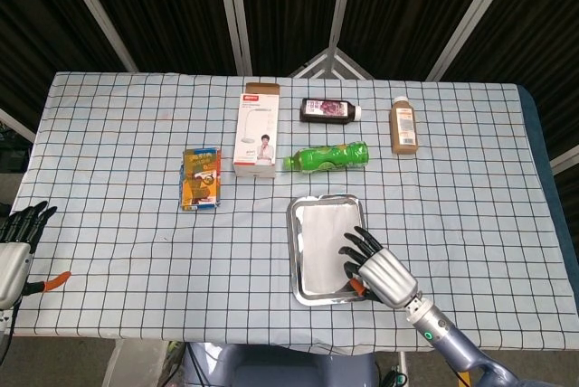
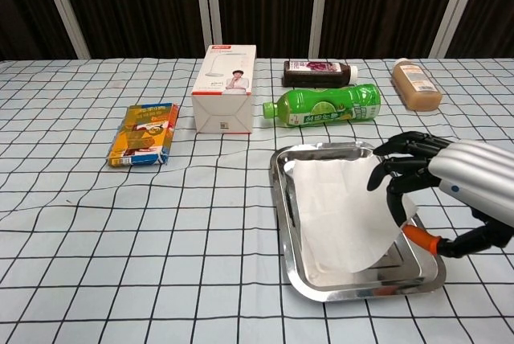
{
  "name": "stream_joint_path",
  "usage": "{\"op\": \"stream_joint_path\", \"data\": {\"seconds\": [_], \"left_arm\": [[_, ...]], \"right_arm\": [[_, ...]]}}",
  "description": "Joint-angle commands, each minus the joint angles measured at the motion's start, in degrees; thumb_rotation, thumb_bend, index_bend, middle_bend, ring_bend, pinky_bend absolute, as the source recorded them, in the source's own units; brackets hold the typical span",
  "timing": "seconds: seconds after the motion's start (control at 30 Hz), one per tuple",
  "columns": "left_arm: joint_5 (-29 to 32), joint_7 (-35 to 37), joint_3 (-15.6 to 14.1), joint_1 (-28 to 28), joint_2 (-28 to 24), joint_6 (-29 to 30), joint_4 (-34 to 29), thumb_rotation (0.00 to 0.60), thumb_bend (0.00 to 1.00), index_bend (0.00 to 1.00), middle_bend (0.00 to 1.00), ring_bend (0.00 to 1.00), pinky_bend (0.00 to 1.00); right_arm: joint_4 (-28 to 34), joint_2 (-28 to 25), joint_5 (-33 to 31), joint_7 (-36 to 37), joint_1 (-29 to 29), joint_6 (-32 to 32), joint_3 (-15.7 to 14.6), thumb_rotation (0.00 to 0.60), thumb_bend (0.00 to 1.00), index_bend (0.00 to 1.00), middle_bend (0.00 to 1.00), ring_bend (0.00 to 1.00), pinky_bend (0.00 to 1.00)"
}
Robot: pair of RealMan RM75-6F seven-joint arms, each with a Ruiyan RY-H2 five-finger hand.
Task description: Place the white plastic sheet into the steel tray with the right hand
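Note:
The steel tray [image 1: 292,251] [image 2: 279,191] lies on the checked cloth just right of the table's middle, near the front edge. The white plastic sheet [image 1: 318,242] [image 2: 337,211] is spread inside it, flat on the left and still raised along its right edge. My right hand [image 1: 380,269] [image 2: 454,179] hovers over the tray's right side. Its dark fingers [image 2: 401,171] curl over that raised edge, with the orange-tipped thumb below it, holding the sheet. My left hand [image 1: 16,240] rests off the table's front left corner, fingers apart and holding nothing; the chest view does not show it.
Behind the tray lies a green bottle [image 1: 327,156] [image 2: 325,104] on its side. A white box [image 1: 257,129], a dark bottle [image 1: 330,111] and a brown bottle [image 1: 403,127] sit further back. A colourful packet [image 1: 201,179] lies to the left.

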State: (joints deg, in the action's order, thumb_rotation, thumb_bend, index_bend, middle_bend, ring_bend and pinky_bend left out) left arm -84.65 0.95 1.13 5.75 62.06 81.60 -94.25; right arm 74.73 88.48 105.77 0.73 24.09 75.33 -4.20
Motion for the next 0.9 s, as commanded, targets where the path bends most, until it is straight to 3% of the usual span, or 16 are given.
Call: {"op": "stream_joint_path", "data": {"seconds": [0.03,0.2,0.5,0.7,0.9], "left_arm": [[0.0,0.0,0.0,0.0,0.0,0.0,0.0,0.600,0.00,0.00,0.00,0.00,0.00],[-0.1,0.0,-0.1,0.0,0.0,0.0,0.0,0.600,0.00,0.00,0.00,0.00,0.00],[-0.3,0.3,0.0,-0.1,-0.1,0.4,0.0,0.600,0.00,0.00,0.00,0.00,0.00],[-0.2,0.6,0.0,-0.1,-0.2,0.2,0.1,0.600,0.00,0.00,0.00,0.00,0.00],[-0.3,0.6,0.0,-0.1,-0.2,0.3,0.0,0.600,0.00,0.00,0.00,0.00,0.00]], "right_arm": [[0.0,0.1,-0.1,0.1,-0.2,0.3,-0.2,0.600,0.52,0.73,0.31,0.12,0.07],[0.1,0.8,0.1,-1.6,-0.9,1.5,-0.7,0.600,0.49,0.49,0.30,0.08,0.05],[2.2,1.2,-1.4,-5.4,-1.8,1.4,-0.2,0.600,0.41,0.14,0.14,0.00,0.02],[4.4,-0.4,-2.9,-8.4,-2.3,1.1,0.3,0.600,0.41,0.04,0.10,0.00,0.01],[6.7,-4.2,-5.1,-9.5,-3.6,3.2,1.9,0.600,0.41,0.03,0.09,0.00,0.00]]}}
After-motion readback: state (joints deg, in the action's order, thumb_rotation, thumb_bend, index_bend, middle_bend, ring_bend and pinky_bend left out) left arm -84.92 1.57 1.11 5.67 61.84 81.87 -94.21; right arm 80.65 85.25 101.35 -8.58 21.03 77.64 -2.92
